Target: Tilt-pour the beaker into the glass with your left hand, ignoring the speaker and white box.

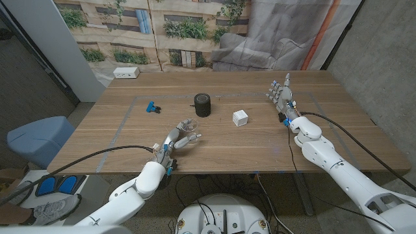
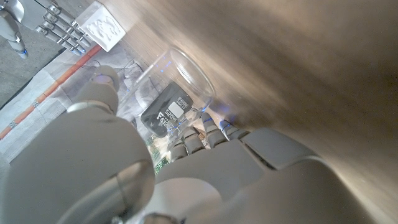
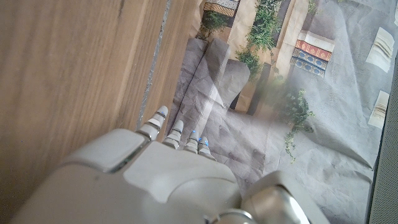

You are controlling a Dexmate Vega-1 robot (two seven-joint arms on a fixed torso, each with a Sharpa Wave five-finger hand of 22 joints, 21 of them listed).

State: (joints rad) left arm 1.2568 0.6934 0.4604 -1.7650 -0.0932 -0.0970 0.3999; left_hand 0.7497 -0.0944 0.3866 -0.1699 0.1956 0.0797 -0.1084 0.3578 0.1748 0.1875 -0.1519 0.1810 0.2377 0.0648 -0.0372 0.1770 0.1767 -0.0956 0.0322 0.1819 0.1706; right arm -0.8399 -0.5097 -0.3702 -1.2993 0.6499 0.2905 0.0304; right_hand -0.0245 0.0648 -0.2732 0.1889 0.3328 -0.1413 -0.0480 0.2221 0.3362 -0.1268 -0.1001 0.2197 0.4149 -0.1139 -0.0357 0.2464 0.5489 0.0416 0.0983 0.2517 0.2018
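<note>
Left hand (image 1: 174, 142) sits near the front of the desk (image 1: 260, 140), fingers wrapped round a clear glass vessel; from the left wrist view it reads as the beaker (image 2: 168, 93), upright with its open rim facing up. In the head view a clear rim (image 1: 188, 125) sits right at the fingertips. That is the beaker's own mouth; no separate glass is in view. No liquid visible.

Right hand (image 1: 281, 94) is far off on the right side of the desk, holding nothing, fingers spread and pointing up.

Distractors: black speaker (image 1: 203, 104) mid-desk behind the left hand, white box (image 1: 240, 118) to its right, both well apart from the grasp. Small blue object (image 1: 153, 107) left of the speaker; white power strip (image 1: 126, 73) at the far edge.

Step, as judged: grasp is made and the tilt has not started. Next move calls for locating the glass, then rotating the wrist slowly while keeping the grip firm; the smooth glass could slip, and the speaker sits close behind.
</note>
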